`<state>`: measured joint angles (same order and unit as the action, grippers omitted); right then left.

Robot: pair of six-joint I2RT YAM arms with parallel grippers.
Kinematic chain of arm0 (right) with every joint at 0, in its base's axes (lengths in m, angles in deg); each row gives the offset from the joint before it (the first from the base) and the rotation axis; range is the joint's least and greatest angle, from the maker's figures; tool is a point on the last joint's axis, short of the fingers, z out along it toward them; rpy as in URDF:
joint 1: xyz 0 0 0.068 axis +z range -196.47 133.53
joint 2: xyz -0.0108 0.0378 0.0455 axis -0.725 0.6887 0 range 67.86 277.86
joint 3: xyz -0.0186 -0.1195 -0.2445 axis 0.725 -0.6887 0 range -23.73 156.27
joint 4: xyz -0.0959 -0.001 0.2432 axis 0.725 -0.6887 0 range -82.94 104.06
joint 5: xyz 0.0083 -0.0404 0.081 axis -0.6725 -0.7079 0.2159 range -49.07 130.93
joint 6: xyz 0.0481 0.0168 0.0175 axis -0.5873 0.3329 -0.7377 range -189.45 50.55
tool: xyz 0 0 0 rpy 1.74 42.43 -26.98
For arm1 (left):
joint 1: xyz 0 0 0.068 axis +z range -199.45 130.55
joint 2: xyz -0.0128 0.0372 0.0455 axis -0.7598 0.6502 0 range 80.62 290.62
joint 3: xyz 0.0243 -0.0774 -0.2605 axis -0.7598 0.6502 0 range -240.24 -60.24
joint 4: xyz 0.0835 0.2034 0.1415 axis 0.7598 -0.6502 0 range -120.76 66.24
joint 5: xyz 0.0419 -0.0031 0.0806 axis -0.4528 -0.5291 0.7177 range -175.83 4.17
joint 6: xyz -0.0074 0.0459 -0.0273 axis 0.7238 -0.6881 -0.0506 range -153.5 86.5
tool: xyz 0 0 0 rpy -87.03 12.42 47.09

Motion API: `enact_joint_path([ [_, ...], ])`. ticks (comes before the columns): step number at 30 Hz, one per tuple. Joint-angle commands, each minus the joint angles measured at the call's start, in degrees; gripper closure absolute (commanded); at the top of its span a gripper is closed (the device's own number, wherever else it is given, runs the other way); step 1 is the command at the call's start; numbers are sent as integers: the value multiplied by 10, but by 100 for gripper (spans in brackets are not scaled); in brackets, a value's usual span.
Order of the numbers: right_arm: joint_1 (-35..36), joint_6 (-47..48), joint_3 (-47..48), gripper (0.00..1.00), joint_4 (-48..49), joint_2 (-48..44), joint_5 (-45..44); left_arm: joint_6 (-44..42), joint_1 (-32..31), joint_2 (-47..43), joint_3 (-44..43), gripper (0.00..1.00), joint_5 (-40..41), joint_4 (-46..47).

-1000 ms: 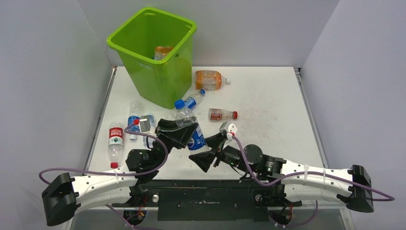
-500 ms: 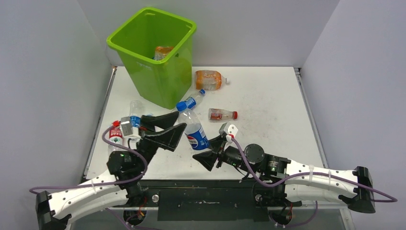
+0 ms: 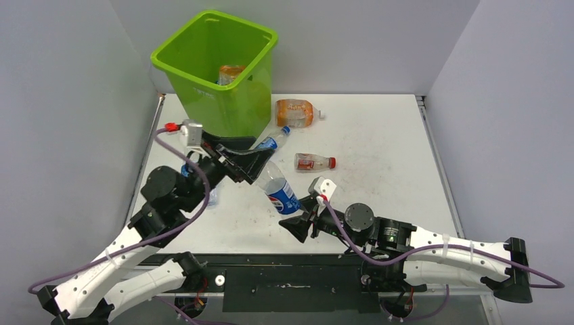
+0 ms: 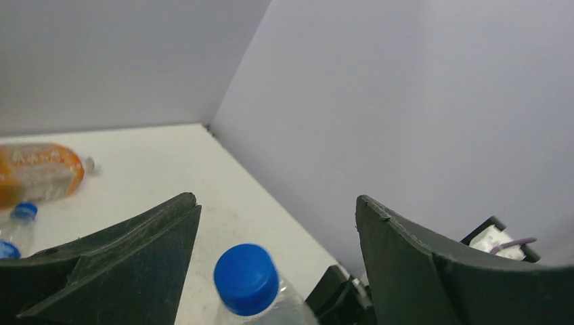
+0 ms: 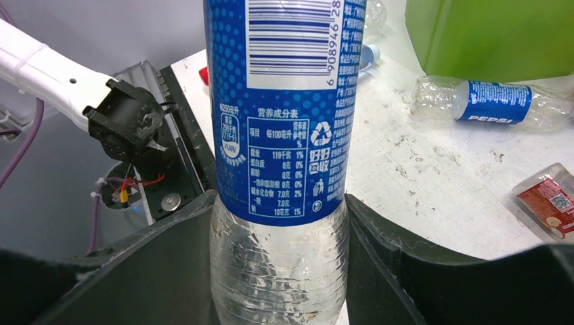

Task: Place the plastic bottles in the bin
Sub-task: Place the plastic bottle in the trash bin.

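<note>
Operator: Status?

Arm: My right pincer [image 5: 279, 203] clamps the Pepsi bottle [image 5: 281, 135] by its base, above the table [image 3: 379, 156], near the bin [image 3: 230, 101]. My left pincer [image 4: 276, 200] gapes around its blue cap [image 4: 246, 277], not gripping. Early right release likely drops it.

white table [image 3: 379, 156] with scattered bottles [image 3: 296, 112] and green bin [image 3: 223, 108]
</note>
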<state>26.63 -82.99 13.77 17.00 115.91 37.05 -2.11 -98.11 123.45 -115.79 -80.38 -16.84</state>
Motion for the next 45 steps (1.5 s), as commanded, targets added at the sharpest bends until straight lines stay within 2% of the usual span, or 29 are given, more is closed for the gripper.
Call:
enact_joint_path([
  [1,0,14,23,66,16,-19,-15,37,21,28,-18,20,-81,-84],
  [8,0,14,21,67,17,-23,-20,61,36,34,-3,46,-120,-43],
  [11,0,14,18,67,19,-23,-19,67,39,29,6,61,-119,-30],
  [15,0,13,12,67,24,-24,-18,79,42,21,23,63,-121,-6],
  [16,0,11,11,67,25,-25,-18,80,42,18,28,67,-121,2],
  [18,0,9,10,66,26,-24,-18,81,43,13,38,95,-120,21],
  [19,0,5,10,61,25,-23,-19,81,44,10,42,100,-116,27],
  [20,0,1,10,50,24,-23,-22,79,44,9,45,100,-113,31],
  [22,0,-8,11,15,19,-23,-31,74,43,9,47,100,-108,38],
  [23,0,-12,13,6,17,-23,-35,70,44,8,45,100,-103,40],
  [24,0,-17,15,2,13,-24,-37,65,43,7,43,100,-97,38],
  [25,0,-21,18,9,8,-26,-38,57,44,6,36,100,-88,35],
  [26,1,-24,23,10,3,-29,-38,49,44,4,30,100,-77,31],
  [33,1,-45,61,10,-55,-78,-32,-19,56,-2,-26,100,12,22],
  [38,2,-50,54,10,-52,-127,-5,-57,68,7,-68,100,62,44],
  [41,2,-52,36,10,-46,-155,-23,-104,73,10,-80,100,109,86],
  [45,2,-67,-11,10,-34,-192,-94,-204,80,34,-94,100,213,186],
])
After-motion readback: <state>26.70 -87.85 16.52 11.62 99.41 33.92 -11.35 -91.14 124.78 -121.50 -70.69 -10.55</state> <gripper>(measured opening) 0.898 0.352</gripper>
